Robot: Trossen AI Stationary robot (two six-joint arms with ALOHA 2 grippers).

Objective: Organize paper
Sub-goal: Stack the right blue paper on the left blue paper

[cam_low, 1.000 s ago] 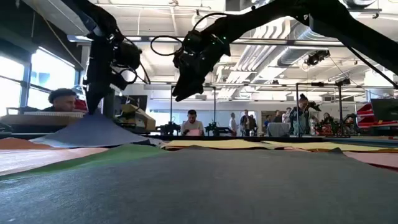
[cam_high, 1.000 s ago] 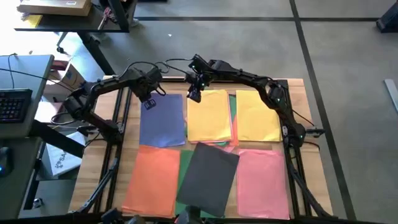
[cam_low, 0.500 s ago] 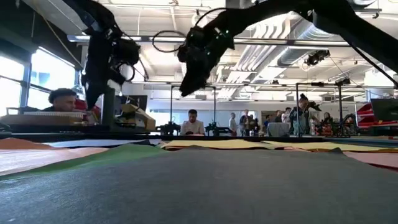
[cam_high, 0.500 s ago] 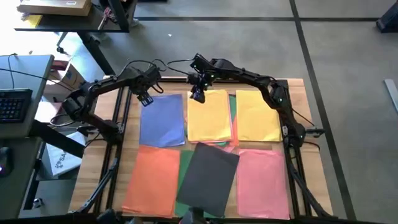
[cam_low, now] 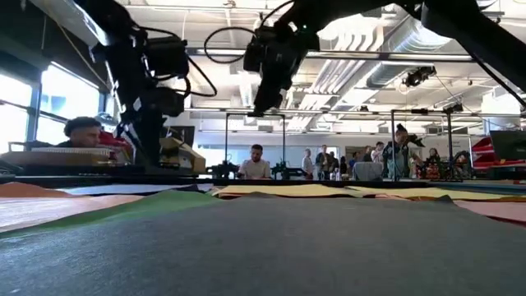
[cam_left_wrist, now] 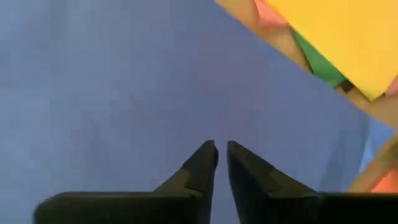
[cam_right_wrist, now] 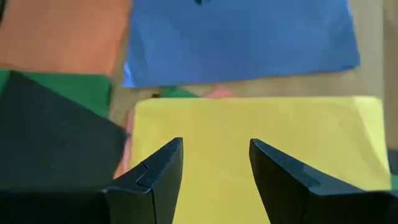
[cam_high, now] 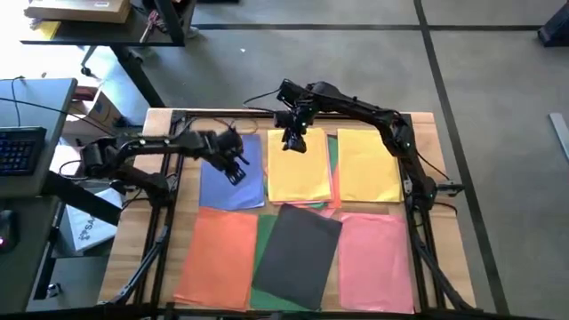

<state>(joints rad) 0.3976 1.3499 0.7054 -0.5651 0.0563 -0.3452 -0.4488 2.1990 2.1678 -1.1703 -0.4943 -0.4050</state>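
**A:** Six sheets are showing fully or mostly on the wooden table (cam_high: 418, 124) in the high view: blue sheet (cam_high: 233, 182) far left, two yellow sheets (cam_high: 298, 169) (cam_high: 366, 167) beside it, orange sheet (cam_high: 218, 262), dark grey sheet (cam_high: 298, 253) and pink sheet (cam_high: 373, 262) in the near row.

**B:** Anything getting covered?

**A:** Green paper (cam_high: 265, 233) is only peeking out between orange and dark grey, plus a strip between the two yellows. A pink edge is sticking out under the middle yellow. How many sheets are lying in each pile, I cannot tell. The dark grey sheet is lying tilted, overlapping green and pink.

**B:** Arms?

**A:** Left gripper (cam_high: 233, 167) is hanging over the blue sheet; its wrist view is showing the fingers (cam_left_wrist: 202, 165) nearly together with a thin gap, nothing between them. Contact with the paper is hard to judge. Right gripper (cam_high: 293, 140) is hovering over the far end of the middle yellow sheet, fingers (cam_right_wrist: 158, 168) spread apart, empty.

**B:** Low view?

**A:** Mostly dark grey paper filling the foreground; both grippers are sitting above the sheets. People are standing in the room behind, too small to detail.
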